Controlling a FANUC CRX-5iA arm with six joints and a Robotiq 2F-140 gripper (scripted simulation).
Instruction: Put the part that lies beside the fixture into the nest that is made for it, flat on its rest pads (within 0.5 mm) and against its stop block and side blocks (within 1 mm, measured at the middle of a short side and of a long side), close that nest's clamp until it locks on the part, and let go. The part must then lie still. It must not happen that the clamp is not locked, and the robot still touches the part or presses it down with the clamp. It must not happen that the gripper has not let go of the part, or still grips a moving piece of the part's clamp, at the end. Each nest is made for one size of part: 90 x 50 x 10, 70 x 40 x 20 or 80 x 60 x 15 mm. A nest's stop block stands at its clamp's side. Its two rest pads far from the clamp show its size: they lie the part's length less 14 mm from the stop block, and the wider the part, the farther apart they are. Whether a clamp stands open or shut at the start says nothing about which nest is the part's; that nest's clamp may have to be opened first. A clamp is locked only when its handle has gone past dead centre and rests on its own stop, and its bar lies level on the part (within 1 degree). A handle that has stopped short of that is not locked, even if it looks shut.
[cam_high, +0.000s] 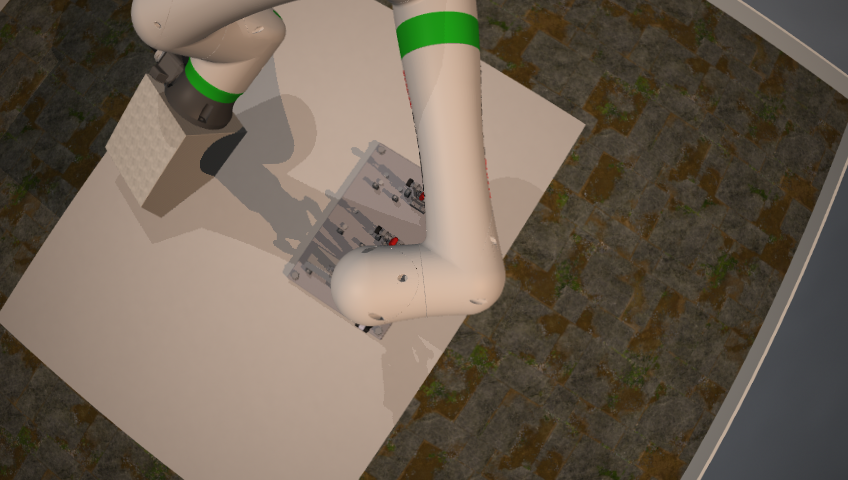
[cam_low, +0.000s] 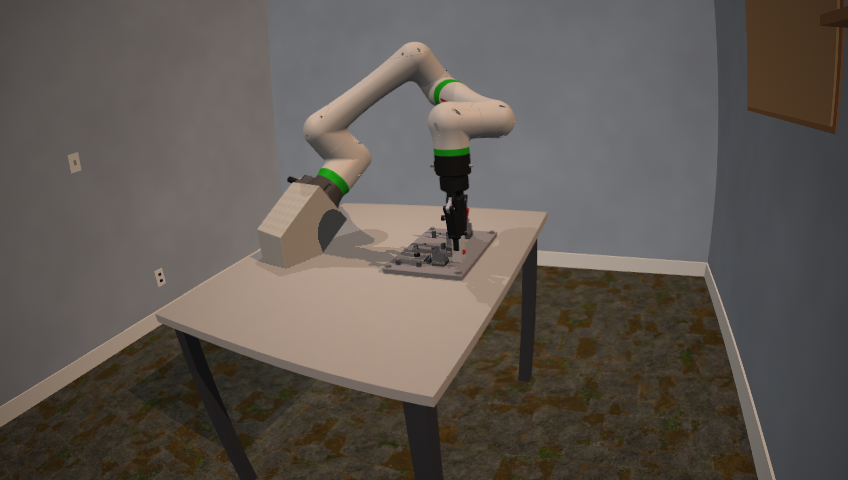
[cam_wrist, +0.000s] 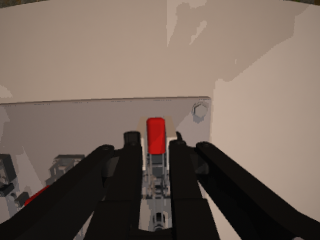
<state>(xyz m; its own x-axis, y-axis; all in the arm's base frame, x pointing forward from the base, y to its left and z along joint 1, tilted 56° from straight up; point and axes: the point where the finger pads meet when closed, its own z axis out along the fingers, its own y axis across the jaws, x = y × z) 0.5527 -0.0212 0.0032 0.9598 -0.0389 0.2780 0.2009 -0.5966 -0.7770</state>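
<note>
The grey fixture plate (cam_high: 370, 159) (cam_low: 426, 271) (cam_wrist: 80, 127) lies on the table and carries three nests with toggle clamps. My gripper (cam_wrist: 156, 128) (cam_low: 455, 243) points straight down over the plate's end nest, near a corner screw (cam_wrist: 199, 110). It is shut on that clamp's handle, whose red tip (cam_wrist: 156, 135) shows between the fingertips. In the top view the arm's elbow hides my gripper and this nest. A dark grey block (cam_low: 439, 258), probably the part, sits on the plate by my gripper; how it is seated I cannot tell.
Two more clamps with red handles (cam_high: 393, 240) (cam_high: 421, 195) stand on the plate's other nests. The robot's base pedestal (cam_high: 155, 148) (cam_low: 291, 228) stands at the table's far left.
</note>
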